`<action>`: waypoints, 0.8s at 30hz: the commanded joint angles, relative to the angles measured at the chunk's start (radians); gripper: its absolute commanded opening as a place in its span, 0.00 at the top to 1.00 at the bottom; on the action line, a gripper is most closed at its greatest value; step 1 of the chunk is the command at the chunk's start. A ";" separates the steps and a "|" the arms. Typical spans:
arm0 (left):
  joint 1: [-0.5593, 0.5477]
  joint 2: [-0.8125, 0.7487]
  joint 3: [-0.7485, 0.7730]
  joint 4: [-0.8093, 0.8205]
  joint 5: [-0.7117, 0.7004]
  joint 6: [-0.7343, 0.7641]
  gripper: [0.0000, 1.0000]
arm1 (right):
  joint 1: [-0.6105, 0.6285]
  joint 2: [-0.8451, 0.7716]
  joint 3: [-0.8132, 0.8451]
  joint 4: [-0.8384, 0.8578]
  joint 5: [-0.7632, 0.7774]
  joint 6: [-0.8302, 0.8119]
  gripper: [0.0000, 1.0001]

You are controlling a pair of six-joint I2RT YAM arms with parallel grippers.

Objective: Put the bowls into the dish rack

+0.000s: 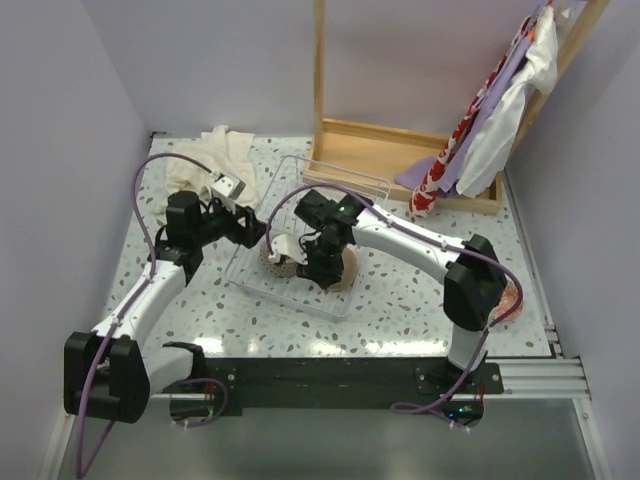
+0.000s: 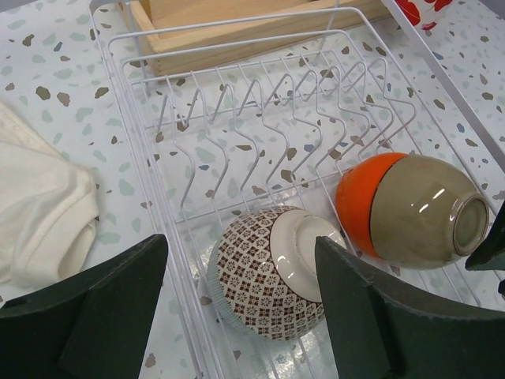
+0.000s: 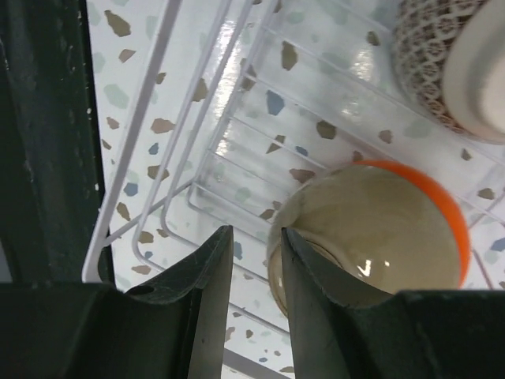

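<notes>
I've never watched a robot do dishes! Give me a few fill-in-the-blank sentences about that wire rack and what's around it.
1. The dish rack holds ____ bowls.
2. The patterned bowl lies beside a tan bowl with a band of bright ____ around it.
3. The tray behind the rack is made of ____.

Missing words: two; orange; wood.

The top camera looks down from above and behind the arm bases (image 1: 105, 375), wide enough to take in the whole table (image 1: 400, 305). The left wrist camera looks obliquely across the dish rack (image 2: 260, 118) past the left claw (image 2: 241, 276) — close. The right wrist camera, past the right claw (image 3: 254, 237), faces nearly straight down, closer still. All share the rack's near end.
</notes>
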 commanded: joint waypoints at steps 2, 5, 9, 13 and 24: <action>0.011 -0.040 -0.019 0.062 0.016 -0.017 0.20 | 0.019 -0.043 -0.011 -0.044 -0.003 0.029 0.64; 0.012 -0.043 -0.020 0.063 0.016 -0.021 0.20 | 0.019 -0.053 0.035 -0.029 0.043 0.044 0.64; 0.011 -0.039 0.001 0.063 0.036 -0.027 0.20 | -0.033 -0.108 0.082 0.034 0.052 0.102 0.57; 0.009 -0.008 0.013 0.062 0.105 -0.037 0.20 | -0.174 -0.140 0.082 0.068 -0.046 0.263 0.47; -0.132 0.144 0.134 0.045 0.122 -0.026 0.42 | -0.321 -0.197 -0.062 0.088 0.000 0.237 0.26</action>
